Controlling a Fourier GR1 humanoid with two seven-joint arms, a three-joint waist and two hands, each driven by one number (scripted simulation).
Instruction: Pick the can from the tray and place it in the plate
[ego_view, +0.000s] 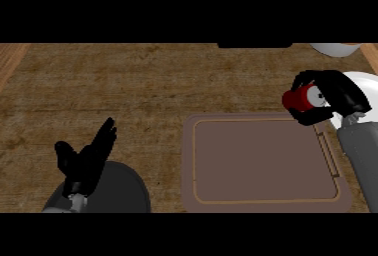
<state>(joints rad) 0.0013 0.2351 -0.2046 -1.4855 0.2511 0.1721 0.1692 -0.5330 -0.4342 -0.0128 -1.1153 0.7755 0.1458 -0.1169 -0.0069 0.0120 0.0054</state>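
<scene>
A red can (297, 100) with a pale end lies sideways in my right hand (334, 96), whose fingers and thumb curl round it. The hand holds it above the counter, just past the tray's far right corner and at the left edge of a white plate (367, 82). The plate is largely hidden behind the hand and forearm. The brown tray (193, 165) sits in the lower middle of the head view with nothing on it. My left hand (87, 157) rests open at the lower left, fingers pointing up.
A wooden counter (111, 85) fills the view. A white round object (336, 48) shows partly at the top right edge, and a dark object (255, 45) sits at the top edge. A wooden strip runs along the far left.
</scene>
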